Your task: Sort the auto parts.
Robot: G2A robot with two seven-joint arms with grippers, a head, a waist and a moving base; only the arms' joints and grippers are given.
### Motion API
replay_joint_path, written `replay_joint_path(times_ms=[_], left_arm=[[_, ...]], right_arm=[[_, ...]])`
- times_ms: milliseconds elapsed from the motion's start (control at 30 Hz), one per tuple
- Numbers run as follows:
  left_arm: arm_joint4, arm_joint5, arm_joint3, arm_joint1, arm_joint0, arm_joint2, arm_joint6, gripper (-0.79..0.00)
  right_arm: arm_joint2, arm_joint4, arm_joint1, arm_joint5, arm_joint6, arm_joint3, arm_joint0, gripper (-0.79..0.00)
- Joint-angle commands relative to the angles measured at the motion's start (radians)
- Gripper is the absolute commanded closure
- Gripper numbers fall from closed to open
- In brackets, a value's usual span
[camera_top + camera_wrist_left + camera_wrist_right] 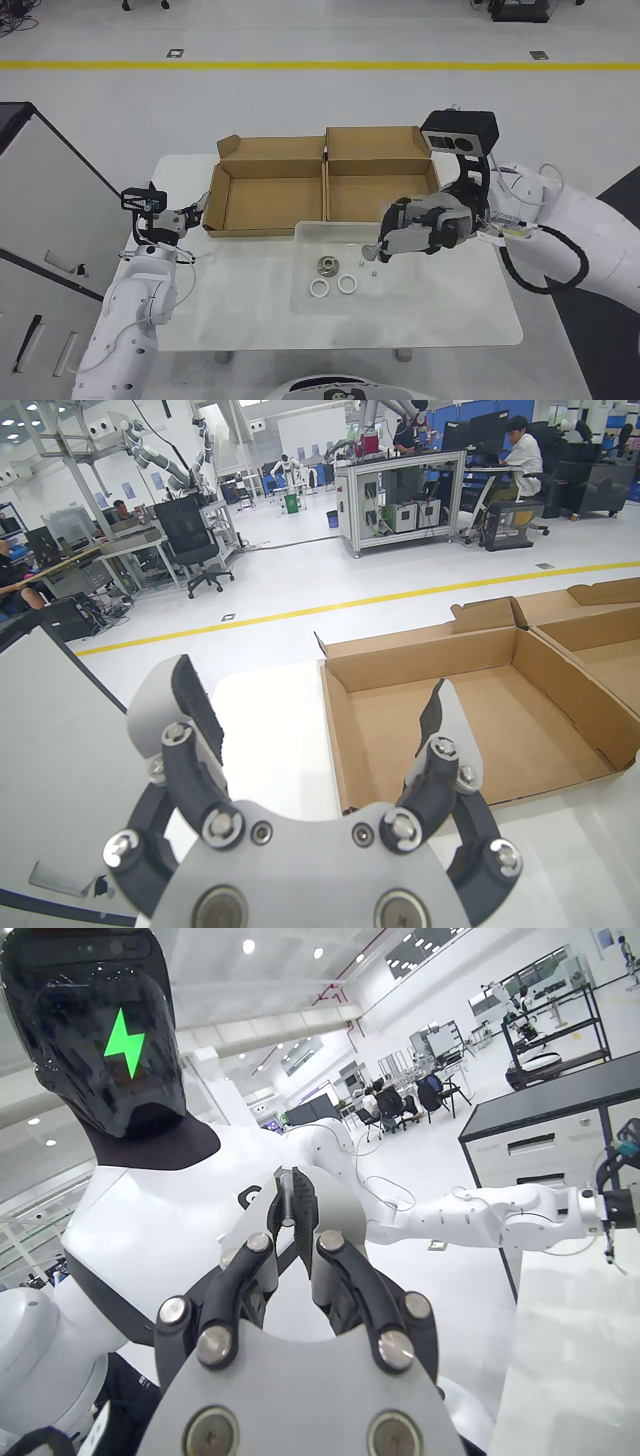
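Frankly, the right gripper (pixel 292 1188) barely pinches the bolt (pixel 285 1200); tilted, it could slip onto the rings (pixel 340 285) far below it.

Table (pixel 440 320): one.

Cardboard boxes: two, both open. They sit side by side and touching along the table's far edge: the left-hand box (pixel 265 200) and the right-hand box (pixel 375 195).

White rings: two, ring one (pixel 318 289) and ring two (pixel 347 284). Both lie flat near the table's middle, close together but apart.

Dark metal round part (pixel 326 266): one, just beside the rings on their far-edge side.

Threaded bolt (pixel 286 1200): one, held above the table's middle.

Grippers: two. The right gripper (pixel 295 1188) is clamped on the threaded bolt. The left gripper (pixel 311 672) is spread wide at the table's left edge.
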State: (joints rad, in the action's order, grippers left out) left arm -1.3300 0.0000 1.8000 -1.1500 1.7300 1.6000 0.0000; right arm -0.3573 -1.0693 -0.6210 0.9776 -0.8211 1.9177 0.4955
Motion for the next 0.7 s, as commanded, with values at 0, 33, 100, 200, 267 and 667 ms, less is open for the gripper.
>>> replay_joint_path(times_ms=[0, 33, 100, 200, 267, 667], left_arm=[[0.0, 0.0, 0.0, 0.0, 0.0, 0.0, 0.0, -0.785], [0.0, 0.0, 0.0, 0.0, 0.0, 0.0, 0.0, -0.785], [0.0, 0.0, 0.0, 0.0, 0.0, 0.0, 0.0, -0.785], [0.0, 0.0, 0.0, 0.0, 0.0, 0.0, 0.0, -0.785], [0.0, 0.0, 0.0, 0.0, 0.0, 0.0, 0.0, -0.785], [0.0, 0.0, 0.0, 0.0, 0.0, 0.0, 0.0, -0.785]], right_arm=[[-0.015, -0.027, -0.003, -0.002, 0.034, 0.017, 0.024, 0.0], [-0.017, -0.095, -0.007, 0.021, 0.052, 0.045, 0.047, 0.0], [-0.032, -0.185, -0.015, 0.035, 0.013, 0.067, 0.07, 0.0], [-0.071, -0.306, -0.03, 0.016, -0.006, 0.119, 0.096, 0.0], [-0.105, -0.367, -0.041, -0.004, -0.026, 0.141, 0.115, 0.0], [-0.314, -0.475, -0.116, -0.15, -0.171, 0.142, 0.255, 0.0]])
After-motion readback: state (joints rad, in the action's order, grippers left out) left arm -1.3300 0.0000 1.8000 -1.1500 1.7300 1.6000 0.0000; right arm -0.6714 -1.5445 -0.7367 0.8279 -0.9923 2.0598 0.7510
